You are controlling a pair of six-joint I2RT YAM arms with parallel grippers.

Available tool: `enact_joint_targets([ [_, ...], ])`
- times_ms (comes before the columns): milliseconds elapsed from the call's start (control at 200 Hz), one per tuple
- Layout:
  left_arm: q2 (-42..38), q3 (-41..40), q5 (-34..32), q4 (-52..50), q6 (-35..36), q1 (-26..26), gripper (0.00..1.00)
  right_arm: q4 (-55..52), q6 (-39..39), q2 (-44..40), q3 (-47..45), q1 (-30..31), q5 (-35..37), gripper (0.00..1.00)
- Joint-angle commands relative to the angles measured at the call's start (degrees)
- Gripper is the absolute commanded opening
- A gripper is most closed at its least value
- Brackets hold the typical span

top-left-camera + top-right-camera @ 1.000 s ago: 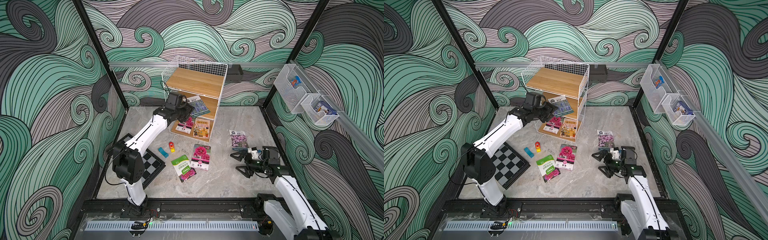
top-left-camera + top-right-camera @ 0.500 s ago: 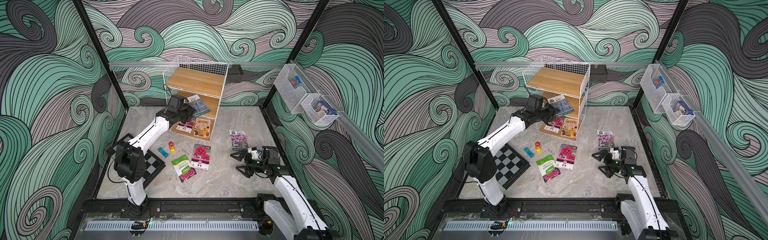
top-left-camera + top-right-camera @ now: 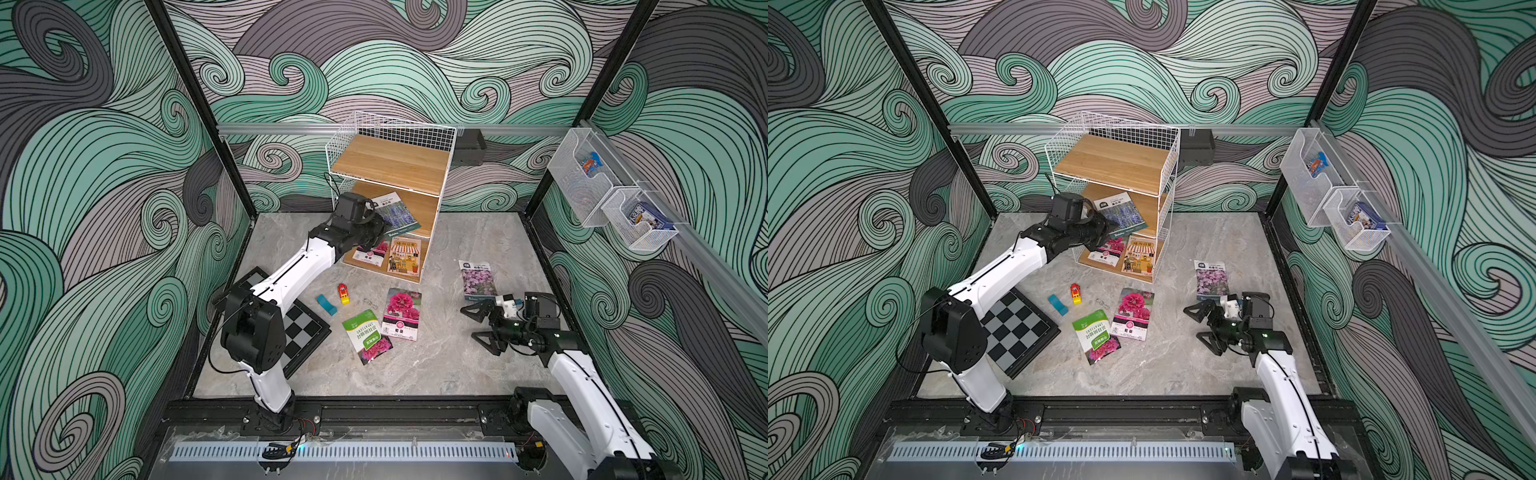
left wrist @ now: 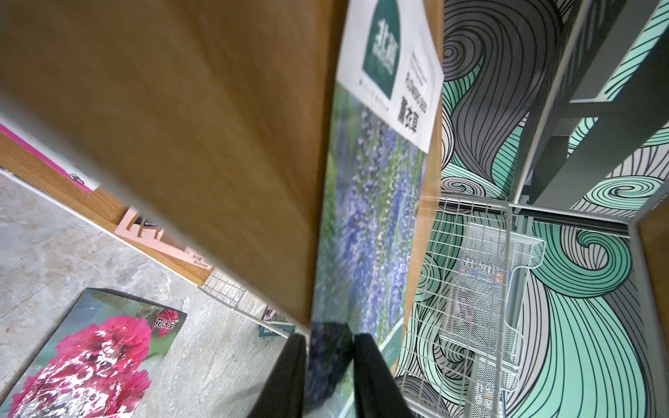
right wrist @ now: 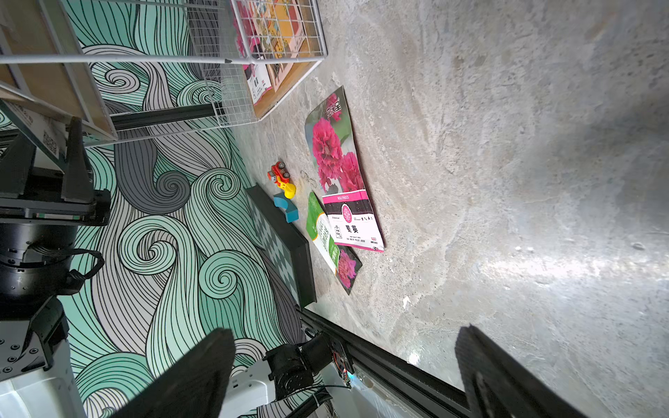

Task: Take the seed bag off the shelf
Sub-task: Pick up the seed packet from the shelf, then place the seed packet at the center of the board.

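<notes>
Glossy white shells with thin black seams on the left arm [image 3: 291, 278] and right arm [image 3: 577, 374]; boxy matte-black joint housings [image 3: 249, 332] studded with small screws; black cable [image 5: 102, 260] looped beside a round black motor [image 5: 32, 249]; black triangular fingers [image 5: 506, 383] on the right gripper [image 3: 468, 323], behind them a small white block [image 3: 505, 300].

Swirls in teal, grey and black wave print over every wall [image 3: 104, 166]. Lies below as a grey marbled floor [image 3: 457, 365], catching pale glare in the right wrist view. Stands framed by black corner posts [image 3: 198, 104], an aluminium rail [image 3: 282, 129] along the back.
</notes>
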Motion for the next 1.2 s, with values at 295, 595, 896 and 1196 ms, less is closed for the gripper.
enact_joint_targets([
  [295,-7.1,-2.9,1.6,0.2,1.3,0.4,0.0,0.4,-0.3,-0.3,1.7,0.2,0.2,0.99],
  [595,-21.5,-13.2,4.8,-8.9,6.2,1.6,0.0,0.4,-2.0,2.1,4.9,0.0,0.4,0.99],
  [896,-36.6,-27.9,8.8,-13.6,4.3,0.4,0.0,0.4,-2.4,3.9,7.7,-1.3,0.7,0.99],
  [1196,-38.5,-38.6,4.7,-3.4,-2.5,-9.4,0.0,0.2,-2.4,3.2,7.0,-3.1,0.1,0.99],
])
